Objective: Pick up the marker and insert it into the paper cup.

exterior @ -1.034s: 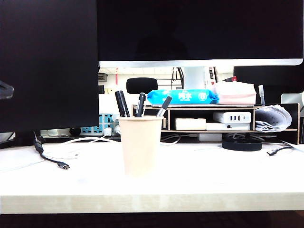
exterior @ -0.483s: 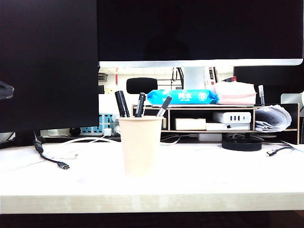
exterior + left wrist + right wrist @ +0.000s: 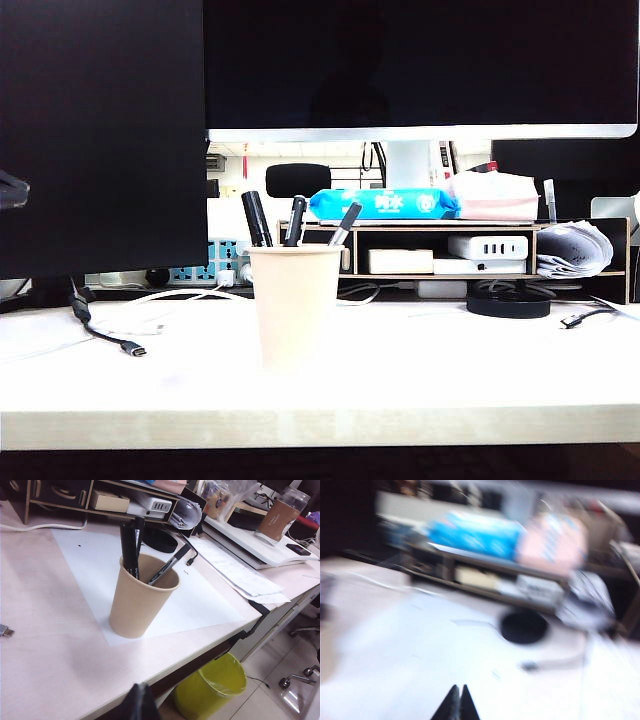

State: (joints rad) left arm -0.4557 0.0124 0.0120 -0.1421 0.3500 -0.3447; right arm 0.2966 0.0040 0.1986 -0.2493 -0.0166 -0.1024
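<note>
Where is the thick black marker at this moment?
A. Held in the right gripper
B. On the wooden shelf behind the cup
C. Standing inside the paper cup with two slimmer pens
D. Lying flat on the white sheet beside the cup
C: the marker stands inside the paper cup, leaning on its rim beside the two slimmer pens; the right gripper is shut with nothing in it.
</note>
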